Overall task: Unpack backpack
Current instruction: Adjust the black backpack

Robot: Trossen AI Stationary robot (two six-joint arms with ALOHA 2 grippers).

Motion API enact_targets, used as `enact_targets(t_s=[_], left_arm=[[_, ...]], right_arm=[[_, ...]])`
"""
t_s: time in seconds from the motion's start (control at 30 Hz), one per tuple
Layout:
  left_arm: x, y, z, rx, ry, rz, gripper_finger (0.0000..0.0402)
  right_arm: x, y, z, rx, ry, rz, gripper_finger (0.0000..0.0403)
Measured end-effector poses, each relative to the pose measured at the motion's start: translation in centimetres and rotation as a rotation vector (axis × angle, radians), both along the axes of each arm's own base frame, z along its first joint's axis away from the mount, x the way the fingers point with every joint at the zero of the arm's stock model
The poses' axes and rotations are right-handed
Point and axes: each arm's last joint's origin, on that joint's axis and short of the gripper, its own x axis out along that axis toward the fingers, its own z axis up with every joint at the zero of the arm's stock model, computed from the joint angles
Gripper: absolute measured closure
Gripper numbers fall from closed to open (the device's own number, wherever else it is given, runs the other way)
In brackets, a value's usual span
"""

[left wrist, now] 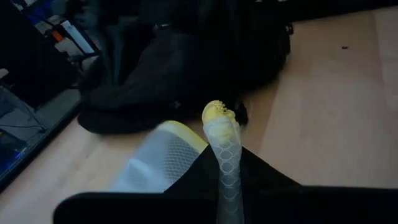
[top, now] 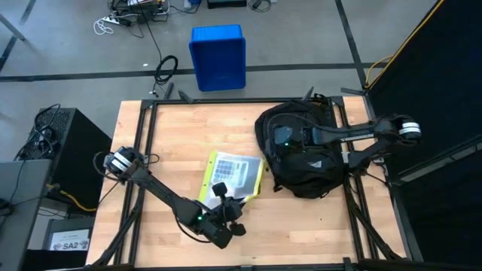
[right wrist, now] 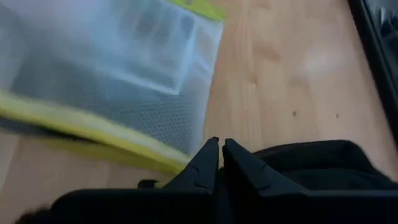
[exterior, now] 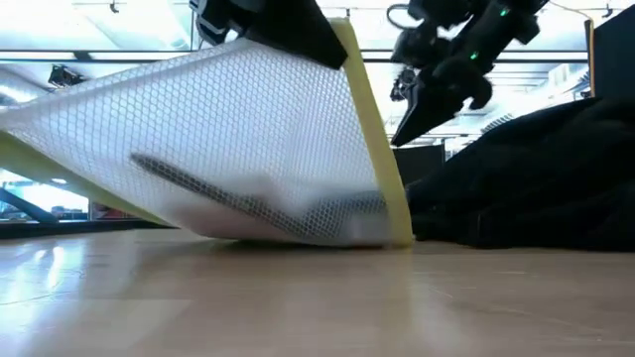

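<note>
backpack (top: 305, 150) | under right fingers (top: 282, 138) | closed, empty

Grey concrete floor (top: 301, 38) all around the wooden table (top: 173, 135), a blue plastic bin (top: 218, 56) sitting just beyond it. Cables (top: 135, 19) tangle on the floor, and ceiling lights (exterior: 119, 40) glow across the room behind.

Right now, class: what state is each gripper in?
Left gripper: shut on the mesh pouch, lifting one edge off the table.
Right gripper: shut, holding nothing visible, above the backpack.
</note>
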Motion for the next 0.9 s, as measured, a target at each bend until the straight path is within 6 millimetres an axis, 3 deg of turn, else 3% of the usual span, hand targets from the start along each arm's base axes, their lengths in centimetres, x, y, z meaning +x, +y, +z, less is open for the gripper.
enact_targets(t_s=[0.2, 0.53, 0.9], left_arm=[[-0.6, -0.2, 0.1, 0.021, 0.031, -0.01, 0.0402], [-2.4, -0.6, -0.9, -0.019, 0.083, 0.04, 0.0402], [-4.6, -1.7, -1.4, -0.093, 0.077, 0.066, 0.0402]], right_arm=[[-0.8, 0.7, -0.3, -0.042, 0.089, 0.095, 0.0401], [-0.8, 1.4, -7.7, -0.086, 0.058, 0.132, 0.0384], [-0.9, -1.1, -7.9, -0.461, 0.081, 0.29, 0.0341]])
